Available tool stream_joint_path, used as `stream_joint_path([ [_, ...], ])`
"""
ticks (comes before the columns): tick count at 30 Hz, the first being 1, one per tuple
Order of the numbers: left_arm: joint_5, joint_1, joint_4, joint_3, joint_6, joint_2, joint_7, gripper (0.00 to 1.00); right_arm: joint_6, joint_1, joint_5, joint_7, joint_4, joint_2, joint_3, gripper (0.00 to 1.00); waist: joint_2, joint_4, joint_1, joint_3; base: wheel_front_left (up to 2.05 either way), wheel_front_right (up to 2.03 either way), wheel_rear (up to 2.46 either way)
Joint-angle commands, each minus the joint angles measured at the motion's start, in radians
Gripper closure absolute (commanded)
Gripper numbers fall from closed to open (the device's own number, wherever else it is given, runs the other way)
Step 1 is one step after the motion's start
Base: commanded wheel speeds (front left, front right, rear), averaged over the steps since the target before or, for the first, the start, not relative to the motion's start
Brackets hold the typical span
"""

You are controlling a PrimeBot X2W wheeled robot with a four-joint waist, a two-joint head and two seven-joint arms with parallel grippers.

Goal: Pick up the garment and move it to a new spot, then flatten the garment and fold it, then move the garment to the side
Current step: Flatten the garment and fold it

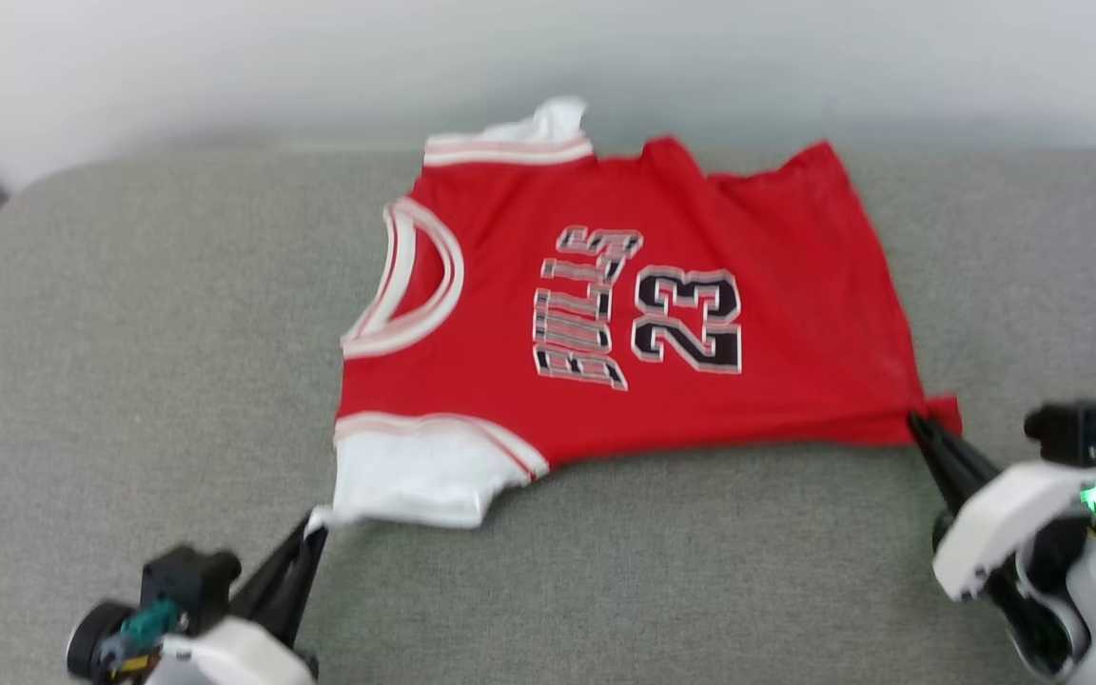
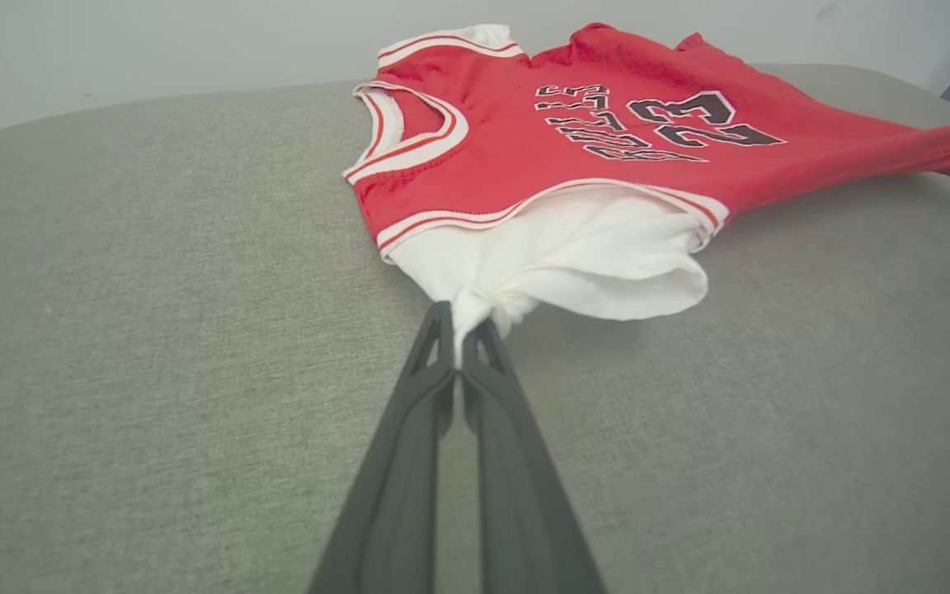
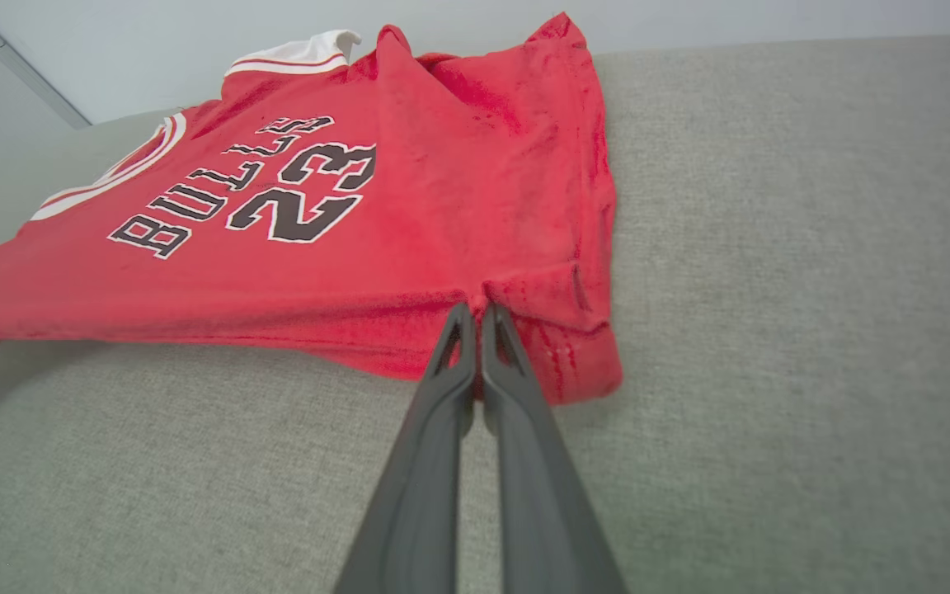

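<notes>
My left gripper (image 2: pixel 460 330) is clenched on a bunched corner of the near white sleeve of the garment (image 1: pixel 605 314). My right gripper (image 3: pixel 479 318) is pinched shut on the red hem corner. The garment lies print-up on the grey cushion (image 1: pixel 129 333), drawn taut between both grips. Its far sleeve is mostly tucked behind the shoulder. The head view is soft, and its edge cuts off my right arm.

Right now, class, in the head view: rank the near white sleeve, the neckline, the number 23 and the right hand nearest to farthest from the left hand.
1. Near white sleeve, pinched in the left hand.
2. Neckline, straight beyond it.
3. Number 23, mid-chest.
4. Right hand, clamping the garment at its hem corner.
</notes>
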Motion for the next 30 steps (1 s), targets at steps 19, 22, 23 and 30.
stream_joint_path([
  [19, -0.133, 0.412, -0.29, -0.041, 0.009, 0.193, 0.289, 1.0, -0.001, 0.483, 0.107, 0.264, -0.361, -0.111, -0.105, 1.0, 0.0, -0.032, 0.0003, -0.104, 0.0, 0.0, 0.0],
  [22, -0.137, 0.415, -0.313, -0.029, 0.012, 0.198, 0.281, 1.0, -0.001, 0.525, 0.095, 0.301, -0.419, -0.117, -0.151, 1.0, 0.0, -0.031, 0.0003, -0.094, 0.0, 0.0, 0.0],
  [23, -0.137, 0.408, -0.319, -0.024, 0.012, 0.197, 0.274, 1.0, -0.001, 0.534, 0.084, 0.311, -0.434, -0.115, -0.164, 1.0, 0.0, -0.032, 0.0003, -0.091, 0.0, 0.0, 0.0],
  [30, -0.13, 0.335, -0.347, 0.026, 0.021, 0.187, 0.211, 1.0, -0.001, 0.525, 0.049, 0.361, -0.524, -0.08, -0.224, 1.0, 0.0, -0.036, 0.0003, -0.06, 0.0, 0.0, 0.0],
])
